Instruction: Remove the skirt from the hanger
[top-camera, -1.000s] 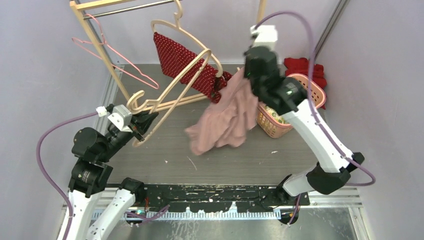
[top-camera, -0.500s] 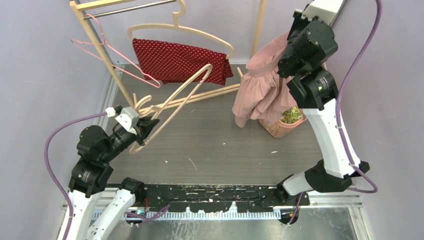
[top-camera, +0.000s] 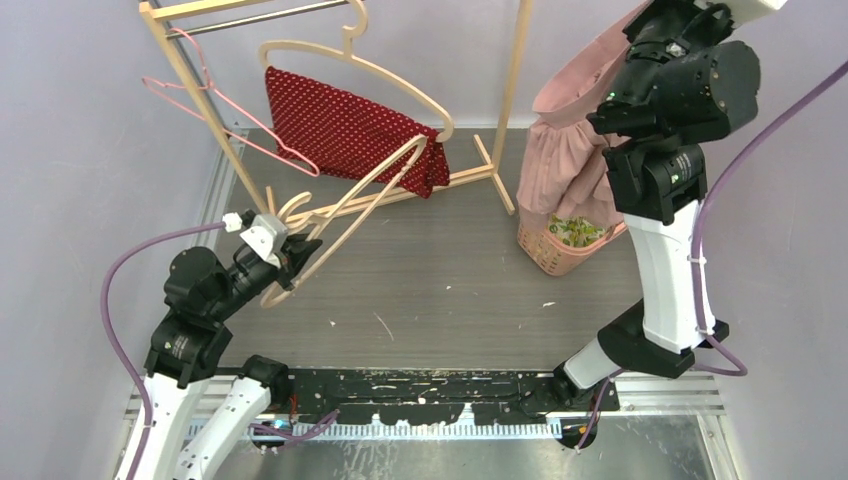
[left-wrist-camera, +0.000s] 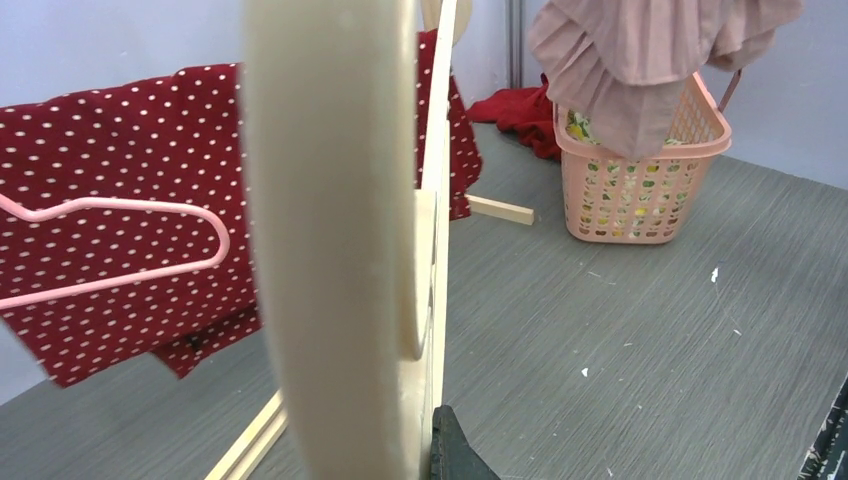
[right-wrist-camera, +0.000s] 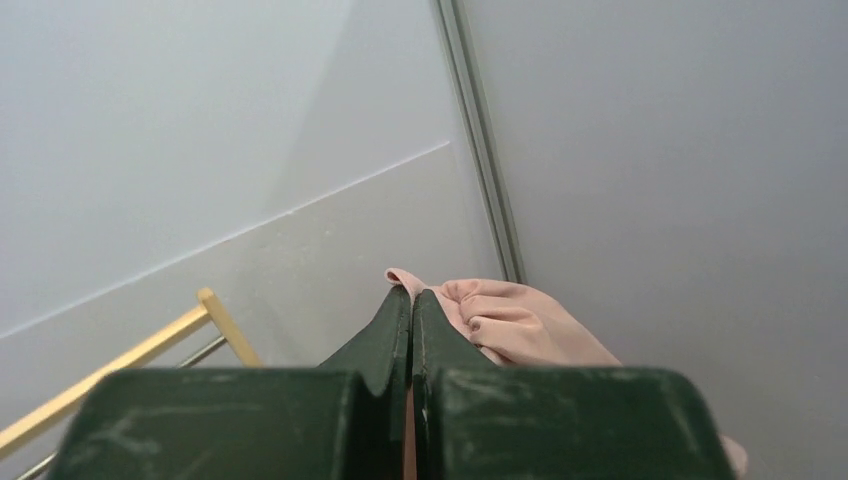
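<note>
Skirt (top-camera: 568, 150) pinched between clenched right fingers (right-wrist-camera: 388, 335) — hanging above basket (top-camera: 560, 250), left fingers (left-wrist-camera: 447, 455) gripping wooden hanger (left-wrist-camera: 330, 250).

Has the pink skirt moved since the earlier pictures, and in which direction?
Yes. In the top view the pink skirt, pinched by the right gripper, went rightward past the rack's right post and now hangs over the basket.

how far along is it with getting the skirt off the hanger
Done: the pink skirt hangs free of the wooden hanger, which is bare. In hand: the right gripper pinches the skirt above the basket; the left gripper holds the hanger. Left: probably setting the skirt down.
</note>
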